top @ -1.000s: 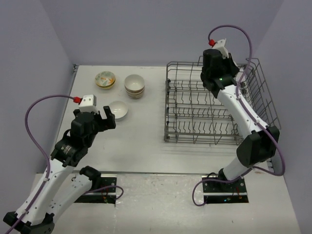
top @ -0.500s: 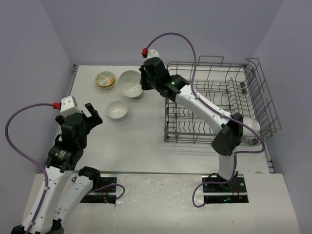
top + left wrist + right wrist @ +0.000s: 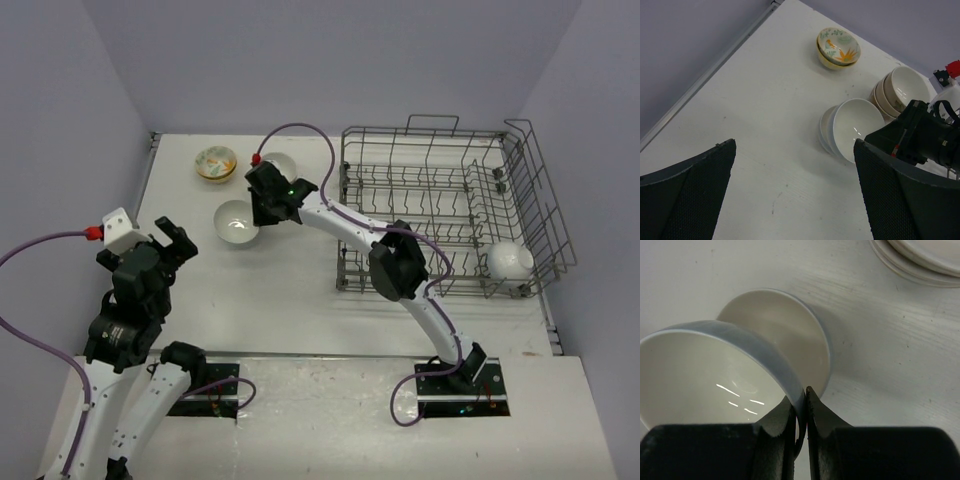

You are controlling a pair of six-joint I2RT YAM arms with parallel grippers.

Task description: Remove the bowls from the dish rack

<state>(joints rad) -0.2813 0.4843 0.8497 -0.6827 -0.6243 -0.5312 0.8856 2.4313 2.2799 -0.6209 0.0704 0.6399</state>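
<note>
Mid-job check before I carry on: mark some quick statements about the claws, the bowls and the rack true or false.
1. The right claw is shut on the rim of a white bowl. True.
2. The left claw holds a floral bowl. False: it is open and empty, and the floral bowls sit stacked on the table.
3. The dish rack has no bowls in it. False: one upturned bowl lies at its near right end.
4. The gripped bowl is over a second white bowl that rests on the table. True.
5. The right arm is reaching into the rack. False: it stretches leftward across the table, away from the rack.
</note>
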